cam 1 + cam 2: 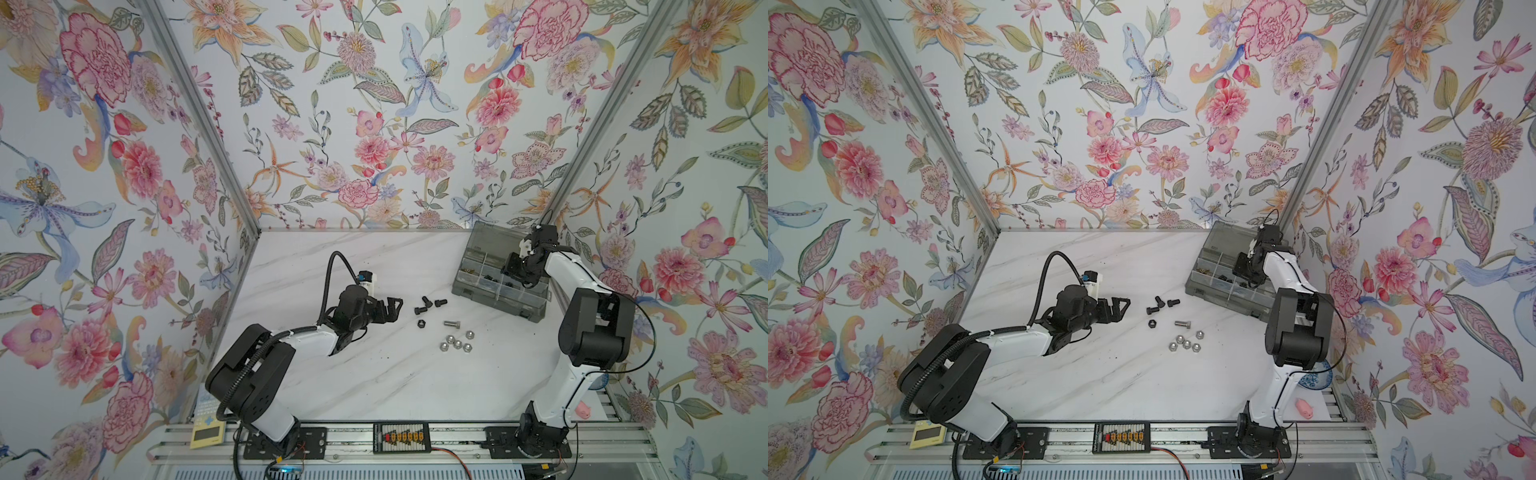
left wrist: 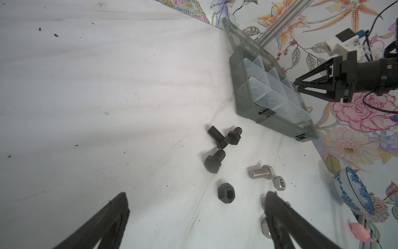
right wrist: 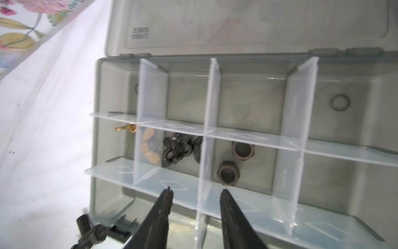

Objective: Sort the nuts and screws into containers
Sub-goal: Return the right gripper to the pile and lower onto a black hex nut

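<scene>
The right gripper [image 3: 195, 194], jaws parted and empty, is hanging over the organiser box [image 1: 469, 286] at the table's far right corner, above two black nuts [image 3: 227, 173].

The left gripper [image 2: 196, 196], open, is pointing at loose bolts [image 2: 215, 160].

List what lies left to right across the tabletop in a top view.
Open left gripper → three black hex-head screws → silver hex-head bolt → cluster of shiny silver nuts → smoky-grey plastic organiser box → right gripper over it.

We see box [image 1: 469, 286] far right on table [image 1: 374, 382]. Two nuts [image 3: 234, 159] inside middle compartment. Screws [image 1: 430, 305] left of box, loose nuts [image 1: 457, 343] nearer us.
</scene>
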Tool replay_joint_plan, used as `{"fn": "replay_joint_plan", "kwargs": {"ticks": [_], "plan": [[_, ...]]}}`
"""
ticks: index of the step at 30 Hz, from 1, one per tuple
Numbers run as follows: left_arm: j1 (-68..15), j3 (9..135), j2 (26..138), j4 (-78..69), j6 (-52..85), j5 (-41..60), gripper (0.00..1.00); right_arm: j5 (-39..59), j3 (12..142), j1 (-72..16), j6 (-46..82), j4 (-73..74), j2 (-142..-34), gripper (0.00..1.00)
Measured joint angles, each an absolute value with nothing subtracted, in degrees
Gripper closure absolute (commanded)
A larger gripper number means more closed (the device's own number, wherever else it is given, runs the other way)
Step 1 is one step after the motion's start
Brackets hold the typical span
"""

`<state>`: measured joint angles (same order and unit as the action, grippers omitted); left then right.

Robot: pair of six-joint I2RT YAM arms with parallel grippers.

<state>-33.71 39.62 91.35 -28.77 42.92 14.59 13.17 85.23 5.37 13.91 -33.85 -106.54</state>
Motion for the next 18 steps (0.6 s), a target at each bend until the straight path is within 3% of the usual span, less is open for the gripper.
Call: {"fn": "replay_joint_plan", "kwargs": {"ticks": [8,18], "plan": [[-33.56,39.38,88.99,-28.36,42.92,14.59,0.01,15.99,79.4,-4.12,11.94,-33.85,-98.56,0.53],[-33.26,39.35,88.9,-28.29,42.92,14.59,0.01,15.2,76.14,-18.9,15.29,-34.04,-98.5,0.52]]}}
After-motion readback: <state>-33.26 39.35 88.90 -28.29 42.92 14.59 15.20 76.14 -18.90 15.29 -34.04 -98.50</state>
